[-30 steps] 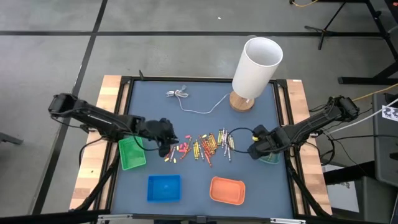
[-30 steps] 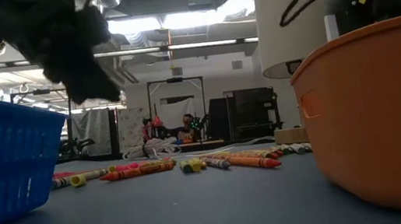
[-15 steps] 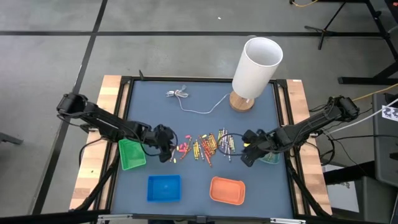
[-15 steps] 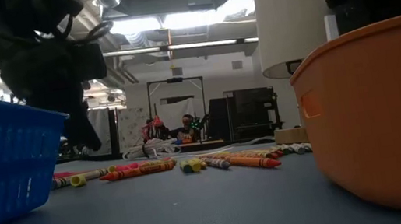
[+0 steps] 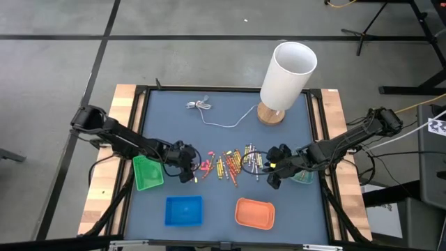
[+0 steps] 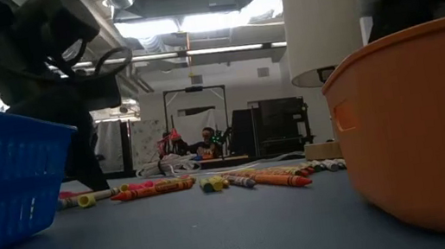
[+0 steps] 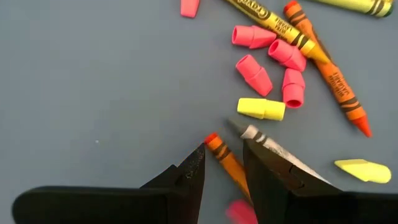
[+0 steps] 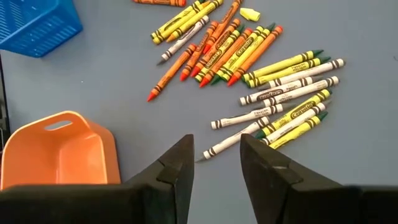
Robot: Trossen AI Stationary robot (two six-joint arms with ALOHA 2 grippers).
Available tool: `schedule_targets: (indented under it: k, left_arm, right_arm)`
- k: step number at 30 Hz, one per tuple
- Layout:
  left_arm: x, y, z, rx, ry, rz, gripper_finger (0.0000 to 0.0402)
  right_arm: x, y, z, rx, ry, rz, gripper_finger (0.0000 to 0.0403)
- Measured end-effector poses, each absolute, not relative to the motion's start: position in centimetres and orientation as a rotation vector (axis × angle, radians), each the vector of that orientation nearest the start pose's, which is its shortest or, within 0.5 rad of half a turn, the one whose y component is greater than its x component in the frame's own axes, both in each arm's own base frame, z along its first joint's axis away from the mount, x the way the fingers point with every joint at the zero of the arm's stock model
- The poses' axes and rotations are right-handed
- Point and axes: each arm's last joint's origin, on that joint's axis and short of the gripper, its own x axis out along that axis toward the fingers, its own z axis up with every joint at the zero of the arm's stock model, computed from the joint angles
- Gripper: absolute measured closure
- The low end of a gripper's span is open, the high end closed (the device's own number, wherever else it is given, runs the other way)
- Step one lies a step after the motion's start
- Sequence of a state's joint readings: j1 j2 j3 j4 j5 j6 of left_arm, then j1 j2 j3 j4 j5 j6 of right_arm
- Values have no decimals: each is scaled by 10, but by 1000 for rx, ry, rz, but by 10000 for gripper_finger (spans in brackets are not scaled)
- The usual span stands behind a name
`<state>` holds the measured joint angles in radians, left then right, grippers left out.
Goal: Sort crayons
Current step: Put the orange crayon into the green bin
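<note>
The crayons [image 5: 233, 162] lie in a loose pile at the table's middle, in orange, yellow, red and white; the low view shows them in a row [image 6: 213, 181]. My left gripper [image 5: 187, 169] is low over the pile's left fringe, open and pointing steeply down. Its fingers stand on either side of one orange crayon [image 7: 225, 160], and a grey crayon [image 7: 264, 140] lies by one finger. Pink and yellow caps [image 7: 268, 74] lie just beyond. My right gripper [image 5: 273, 177] hangs open above the pile's right side, with white crayons [image 8: 267, 106] below and ahead of it.
A green tray [image 5: 148, 172] sits at the left, a blue tray [image 5: 184, 210] and an orange tray [image 5: 254, 213] near the front edge, and a teal tray [image 5: 304, 178] under my right arm. A white lamp [image 5: 286, 73] and its white cable [image 5: 216, 117] occupy the far side.
My left gripper has sunk toward the table at the pile's left fringe and tipped more steeply downward, staying open. My right gripper has moved from the teal tray toward the table's left and near edge, rolling and tipping down over the crayons.
</note>
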<state>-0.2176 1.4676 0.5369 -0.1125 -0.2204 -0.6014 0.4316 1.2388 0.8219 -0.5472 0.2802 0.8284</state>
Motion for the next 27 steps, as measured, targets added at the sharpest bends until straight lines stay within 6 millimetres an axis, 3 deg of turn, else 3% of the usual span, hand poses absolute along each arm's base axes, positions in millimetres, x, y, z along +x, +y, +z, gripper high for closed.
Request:
schedule_targets:
  k: [19, 27]
  left_arm:
    - [232, -44, 117, -326, 987, 340, 308]
    - [232, -44, 117, -322, 984, 349, 353]
  right_arm:
    - [218, 92, 230, 428, 881, -246, 274]
    - [219, 90, 231, 408, 854, -283, 274]
